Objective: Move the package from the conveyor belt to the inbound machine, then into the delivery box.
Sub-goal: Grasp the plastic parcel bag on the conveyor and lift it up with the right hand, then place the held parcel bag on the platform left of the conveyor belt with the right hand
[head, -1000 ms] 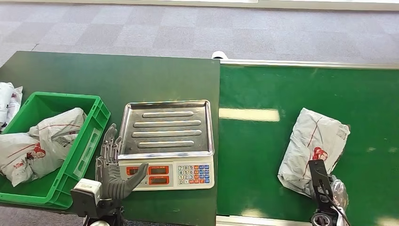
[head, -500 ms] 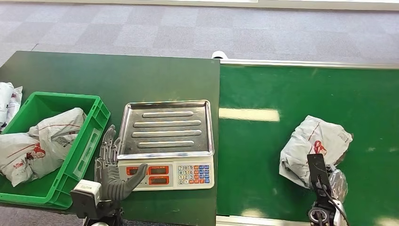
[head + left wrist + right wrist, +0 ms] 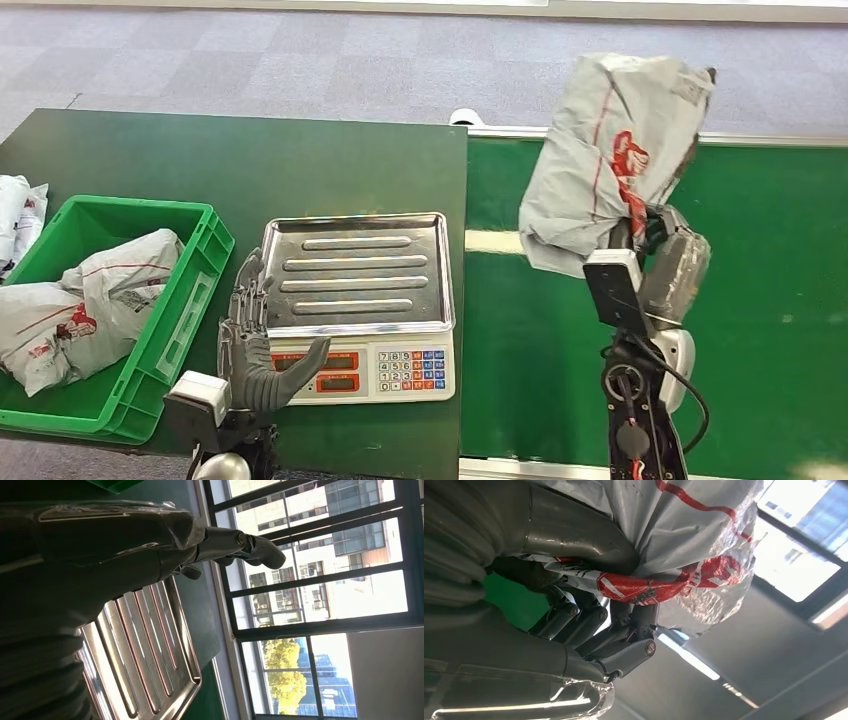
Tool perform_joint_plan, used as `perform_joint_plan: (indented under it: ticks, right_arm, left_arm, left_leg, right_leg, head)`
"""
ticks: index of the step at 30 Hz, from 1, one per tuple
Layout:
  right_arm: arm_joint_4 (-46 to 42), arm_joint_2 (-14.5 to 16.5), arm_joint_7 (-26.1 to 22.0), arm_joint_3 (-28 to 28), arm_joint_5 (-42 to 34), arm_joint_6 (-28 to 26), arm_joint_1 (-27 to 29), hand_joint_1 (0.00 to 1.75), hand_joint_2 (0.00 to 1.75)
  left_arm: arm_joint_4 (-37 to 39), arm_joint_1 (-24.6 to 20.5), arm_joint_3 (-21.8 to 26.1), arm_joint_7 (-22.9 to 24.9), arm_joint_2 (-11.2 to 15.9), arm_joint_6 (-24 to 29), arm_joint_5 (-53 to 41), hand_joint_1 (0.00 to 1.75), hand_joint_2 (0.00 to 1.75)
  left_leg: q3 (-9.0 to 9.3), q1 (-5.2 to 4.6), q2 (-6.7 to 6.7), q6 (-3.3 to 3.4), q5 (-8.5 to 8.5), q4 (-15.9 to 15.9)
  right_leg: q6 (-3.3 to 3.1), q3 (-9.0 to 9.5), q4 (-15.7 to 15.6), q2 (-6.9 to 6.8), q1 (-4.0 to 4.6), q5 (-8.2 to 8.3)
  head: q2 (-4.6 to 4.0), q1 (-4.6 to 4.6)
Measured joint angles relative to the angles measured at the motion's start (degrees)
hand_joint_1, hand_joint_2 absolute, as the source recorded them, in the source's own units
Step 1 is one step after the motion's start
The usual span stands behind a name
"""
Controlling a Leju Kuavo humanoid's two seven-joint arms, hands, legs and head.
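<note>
The right hand's [image 3: 655, 245] fingers [image 3: 589, 625] clamp the crumpled grey plastic mailer package with red print [image 3: 610, 150], held high above the green conveyor belt [image 3: 760, 230]. The left hand [image 3: 250, 345], fingers apart and holding nothing, hovers beside the steel-trayed weighing scale [image 3: 352, 270] on the dark green worktop [image 3: 250, 165].

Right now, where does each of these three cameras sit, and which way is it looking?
Head view: high on the body, looking forward and down at the scale, green crate, belt; both arms rise in.
Left wrist view: behind the left hand, beside the scale's tray, facing windows.
Right wrist view: behind the right hand, which grips the package.
Shared: head and right wrist views both show that package.
</note>
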Motion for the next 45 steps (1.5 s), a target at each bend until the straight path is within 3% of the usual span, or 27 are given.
perform_joint_plan:
  ticks: [3, 7, 9, 12, 19, 20, 23, 24, 39, 45]
  right_arm:
    - [-0.7, 0.6, 0.3, 4.7, 0.3, 2.9, -1.5, 1.75, 1.75]
    - [0.8, 1.2, 0.5, 11.0, -0.9, 13.0, -4.0, 1.75, 1.75]
    - [2.3, 1.8, 0.5, 13.6, -1.7, 15.4, -5.0, 1.75, 1.75]
    - [4.5, 2.2, 0.4, 15.7, -3.1, 17.2, -6.2, 1.75, 1.75]
    - [13.7, 3.1, -1.6, 18.2, -7.7, 26.9, -9.3, 1.75, 1.75]
    - [15.0, 3.1, -2.1, 18.6, -7.8, 27.7, -9.8, 1.61, 1.75]
    - [18.4, 3.1, -2.7, 19.6, -7.7, 29.0, -11.2, 0.31, 1.75]
    - [19.4, 3.1, -2.5, 19.9, -7.5, 29.1, -11.6, 0.00, 1.75]
    - [26.0, 3.1, -0.6, 21.4, -6.4, 27.5, -14.1, 0.00, 1.75]
    - [24.3, 3.3, -5.0, 20.6, -11.2, 25.2, -12.9, 0.00, 1.75]
  left_arm:
    - [0.8, -1.1, -0.4, -0.1, -0.1, -0.4, 0.2, 0.00, 1.75]
    - [2.2, -3.5, -0.8, -0.3, -0.1, -1.2, 0.9, 0.00, 1.75]
    - [2.9, -4.7, -0.9, -0.3, -0.1, -1.3, 0.9, 0.00, 1.75]
    - [3.8, -5.5, -1.1, -0.3, -0.1, -1.2, 1.0, 0.00, 1.75]
    - [4.5, -6.1, -1.0, -0.1, 0.0, 0.1, 1.1, 0.00, 1.75]
    - [4.5, -6.1, -0.9, -0.1, 0.0, 0.2, 1.1, 0.00, 1.75]
    - [4.5, -5.9, -0.8, 0.1, 0.0, 0.4, 1.1, 0.00, 1.75]
    - [4.5, -5.9, -0.7, 0.2, 0.0, 0.6, 1.1, 0.00, 1.75]
    - [3.5, -4.4, 1.1, 1.4, 0.0, 1.9, 0.1, 0.00, 1.75]
    - [1.8, -2.3, 2.5, 2.3, -0.2, 1.1, 0.4, 0.00, 1.75]
  left_leg:
    - [-0.05, 0.00, -0.05, 0.00, 0.00, 0.0]
    - [-0.05, 0.00, 0.03, 0.00, 0.00, 0.0]
    - [-0.05, 0.01, -0.06, 0.00, 0.01, 0.0]
    - [-0.08, 0.01, -0.11, 0.01, 0.02, 0.0]
    - [-0.10, 0.01, -0.12, 0.01, 0.02, 0.0]
    - [-0.10, 0.01, -0.12, 0.01, 0.02, 0.0]
    - [-0.11, 0.01, -0.13, 0.01, 0.02, 0.0]
    - [-0.11, 0.01, -0.13, 0.01, 0.02, 0.0]
    - [-0.10, 0.01, -0.13, 0.01, 0.02, 0.0]
    - [-0.10, 0.01, -0.13, 0.01, 0.02, 0.0]
  right_leg:
    - [0.00, 0.00, 0.0, -0.05, 0.00, 0.00]
    - [0.00, -0.03, 0.0, -0.01, 0.00, 0.00]
    - [0.00, -0.02, 0.0, -0.10, 0.00, -0.01]
    - [0.00, -0.01, 0.0, -0.16, 0.01, -0.01]
    - [0.00, -0.03, 0.0, -0.14, 0.01, -0.01]
    - [0.00, -0.03, 0.0, -0.14, 0.01, 0.00]
    - [0.00, -0.02, 0.0, -0.16, 0.01, -0.01]
    - [0.00, -0.02, 0.0, -0.16, 0.01, -0.01]
    - [0.00, -0.03, 0.0, -0.15, 0.01, 0.00]
    - [0.00, -0.05, 0.0, -0.15, 0.01, -0.01]
  head:
    - [0.00, 0.02]
    - [0.00, -0.01]
    - [0.00, 0.00]
    - [0.00, 0.01]
    - [0.00, 0.01]
    - [0.00, 0.01]
    - [0.00, 0.01]
    - [0.00, 0.01]
    - [0.00, 0.01]
    - [0.00, 0.01]
